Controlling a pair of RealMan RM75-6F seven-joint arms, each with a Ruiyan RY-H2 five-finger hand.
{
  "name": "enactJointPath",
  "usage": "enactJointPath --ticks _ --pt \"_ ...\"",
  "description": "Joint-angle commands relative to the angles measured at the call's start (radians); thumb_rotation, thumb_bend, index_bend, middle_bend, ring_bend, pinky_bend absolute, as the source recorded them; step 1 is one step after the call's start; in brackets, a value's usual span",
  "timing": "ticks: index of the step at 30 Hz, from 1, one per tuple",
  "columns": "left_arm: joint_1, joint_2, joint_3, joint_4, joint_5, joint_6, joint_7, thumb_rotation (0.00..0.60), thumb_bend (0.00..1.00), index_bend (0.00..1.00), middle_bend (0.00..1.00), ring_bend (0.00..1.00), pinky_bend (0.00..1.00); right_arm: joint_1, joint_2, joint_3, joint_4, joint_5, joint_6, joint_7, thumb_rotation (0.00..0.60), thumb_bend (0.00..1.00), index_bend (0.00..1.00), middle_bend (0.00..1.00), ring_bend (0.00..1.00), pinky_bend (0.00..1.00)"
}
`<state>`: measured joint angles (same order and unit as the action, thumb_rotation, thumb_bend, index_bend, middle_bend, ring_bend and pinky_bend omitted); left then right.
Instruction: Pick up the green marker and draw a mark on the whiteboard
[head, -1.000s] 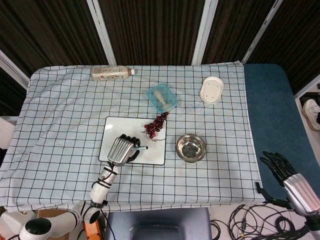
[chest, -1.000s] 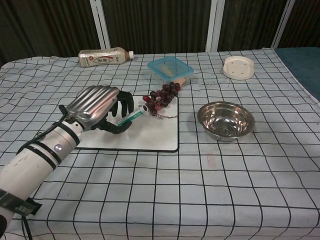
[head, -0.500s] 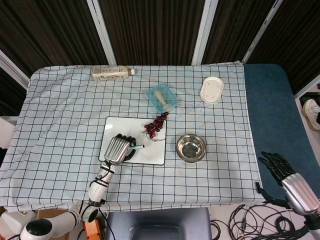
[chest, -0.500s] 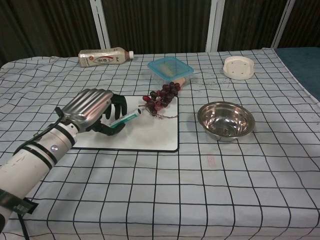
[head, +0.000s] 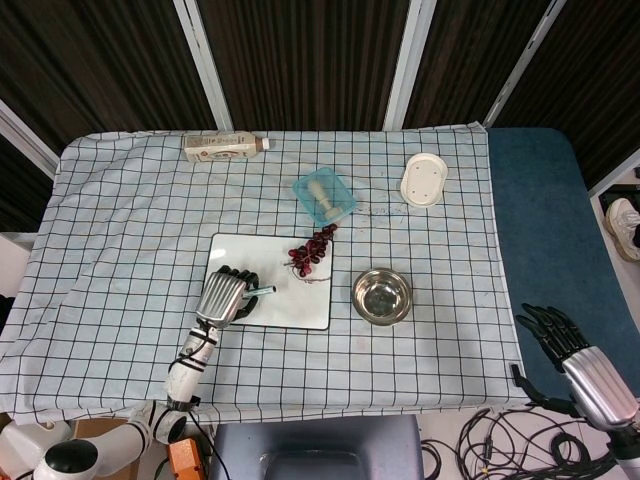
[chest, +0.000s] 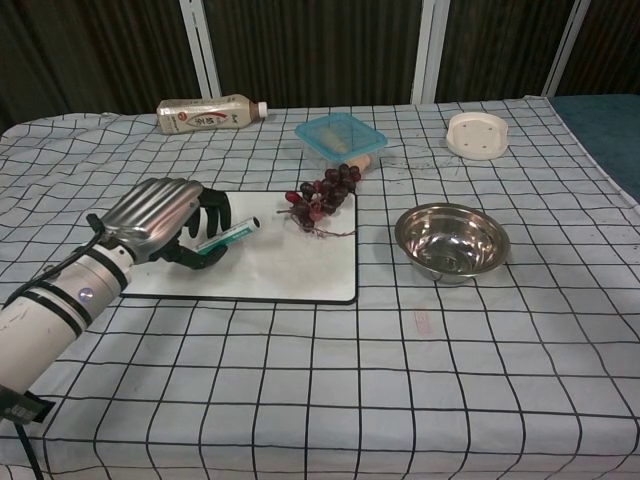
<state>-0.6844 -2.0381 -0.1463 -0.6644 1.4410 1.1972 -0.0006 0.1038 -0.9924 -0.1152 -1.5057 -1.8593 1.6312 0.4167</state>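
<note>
The green marker (chest: 228, 236) (head: 262, 291) lies across my left hand's fingers, its dark end pointing right toward the grapes. My left hand (chest: 163, 222) (head: 225, 298) grips it over the left part of the whiteboard (chest: 290, 265) (head: 295, 298). Whether the tip touches the board I cannot tell. No green mark shows on the board. My right hand (head: 580, 358) hangs off the table at the lower right of the head view, fingers spread and holding nothing.
A bunch of red grapes (chest: 322, 198) lies on the board's top right corner. A steel bowl (chest: 452, 240) stands right of the board. Behind are a blue lidded box (chest: 340, 137), a white dish (chest: 477, 134) and a lying bottle (chest: 210, 113).
My left hand has slid left along the whiteboard with the marker, away from the grapes. The right hand has barely moved.
</note>
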Motion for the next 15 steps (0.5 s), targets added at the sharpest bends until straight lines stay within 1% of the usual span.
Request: enactJointPath --ticks 1,8,15 --pt "0.009 0.002 0.004 0.006 0.001 0.005 -0.006 0.600 0.52 0.80 0.80 0.56 0.46 0.000 -0.001 0.000 0.000 0.001 0.000 -0.002 0.600 0.29 0.00 0.00 0.00 0.04" --pt "0.018 0.017 0.010 -0.019 0.020 0.046 -0.007 0.600 0.52 0.80 0.80 0.56 0.46 -0.001 -0.002 0.000 -0.001 -0.002 0.005 -0.005 0.600 0.29 0.00 0.00 0.00 0.04" --pt "0.027 0.044 0.020 -0.107 0.048 0.095 0.029 0.600 0.52 0.80 0.80 0.56 0.46 -0.001 -0.004 -0.001 0.000 -0.007 0.010 -0.004 0.600 0.29 0.00 0.00 0.00 0.04"
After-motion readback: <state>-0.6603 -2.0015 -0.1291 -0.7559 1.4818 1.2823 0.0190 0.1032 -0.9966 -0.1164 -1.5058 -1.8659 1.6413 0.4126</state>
